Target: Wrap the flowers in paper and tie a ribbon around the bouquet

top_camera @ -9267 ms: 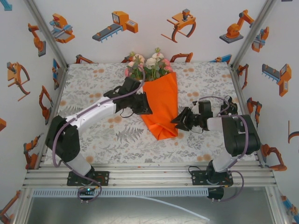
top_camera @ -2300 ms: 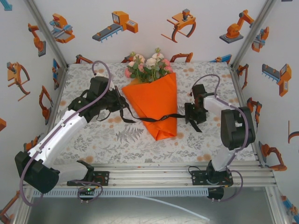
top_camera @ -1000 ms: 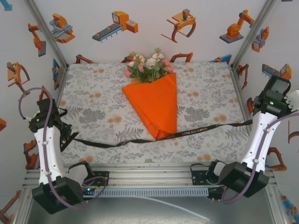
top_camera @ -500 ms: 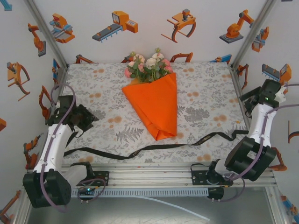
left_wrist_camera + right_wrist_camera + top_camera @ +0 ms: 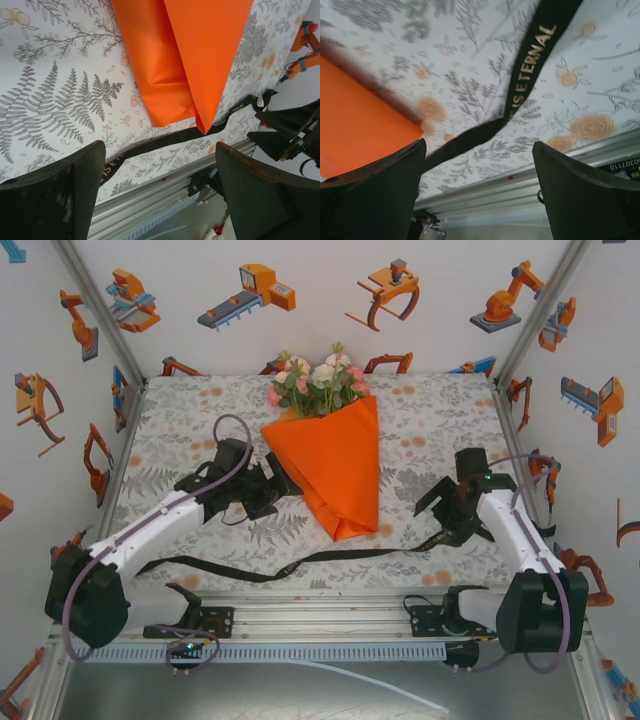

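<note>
The bouquet lies in the middle of the table: an orange paper cone with its tip toward the near edge, and pink and white flowers sprouting from its far end. The black ribbon lies slack on the cloth, running left to right just in front of the cone's tip. My left gripper is open beside the cone's left edge, holding nothing. My right gripper is open to the right of the cone, above the ribbon's right part. The left wrist view has the paper and ribbon. The right wrist view has the gold-lettered ribbon.
The table's near edge is a metal rail with both arm bases bolted to it. White walls with orange robot cartoons close in the left, back and right sides. The right arm appears at the right of the left wrist view.
Both grippers have let go of the ribbon's ends and opened. The ribbon, drawn out between them a second ago, now lies slack. Both arms have swung in from the table's sides toward the cone.
</note>
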